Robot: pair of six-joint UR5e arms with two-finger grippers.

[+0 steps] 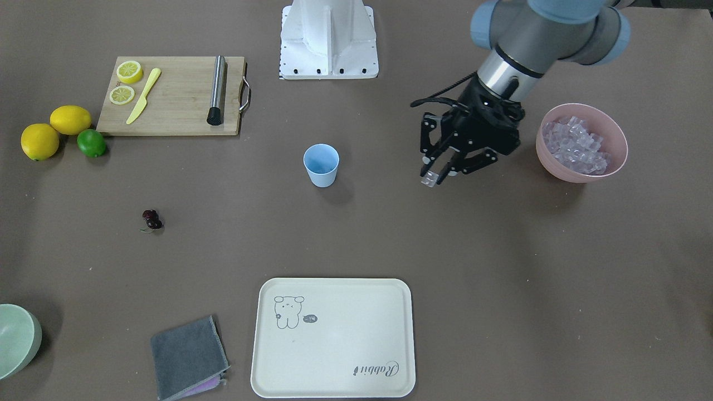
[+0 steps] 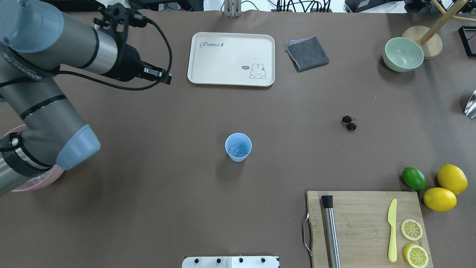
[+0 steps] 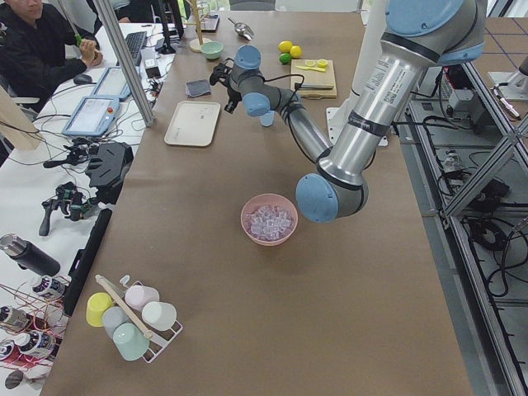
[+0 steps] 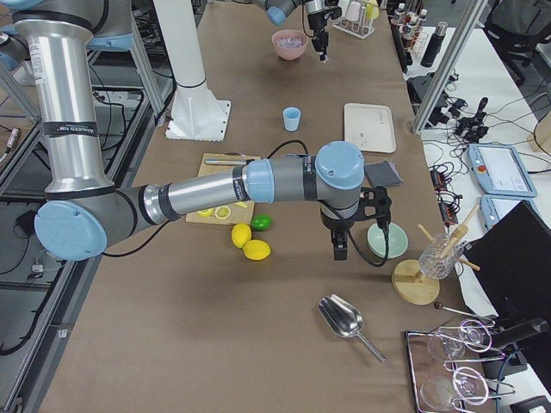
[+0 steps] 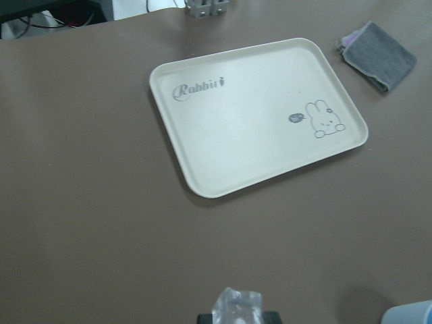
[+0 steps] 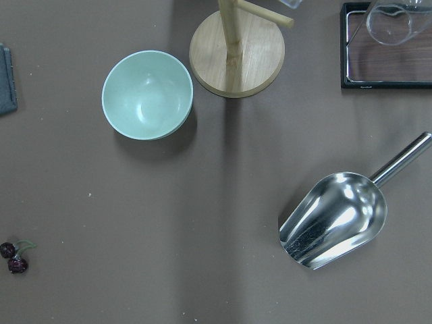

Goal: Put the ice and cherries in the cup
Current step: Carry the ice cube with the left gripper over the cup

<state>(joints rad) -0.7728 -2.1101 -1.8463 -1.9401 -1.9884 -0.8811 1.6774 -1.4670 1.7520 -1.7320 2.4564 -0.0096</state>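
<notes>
The light blue cup [image 1: 321, 165] stands mid-table, and the overhead view shows ice inside the cup [image 2: 238, 147]. My left gripper [image 1: 434, 175] hovers between the cup and the pink bowl [image 1: 557, 164], which is heaped with ice [image 1: 574, 145]. It is shut on one ice cube [image 1: 430, 179], and the same cube [image 5: 236, 305] shows at the bottom of the left wrist view. The cherries [image 1: 151, 219] lie on the table well away from the cup, and the cherries [image 6: 12, 256] also show below the right wrist camera. My right gripper [image 4: 340, 245] hangs near them; it is open.
A cream tray [image 1: 345, 334] and a grey cloth [image 1: 189, 356] lie at the operators' edge. A cutting board [image 1: 178, 106] carries lemon slices, a knife and a metal muddler. Lemons and a lime [image 1: 91, 143] sit beside it. A pale green bowl [image 6: 147, 94] and a metal scoop [image 6: 334, 219] are near the right arm.
</notes>
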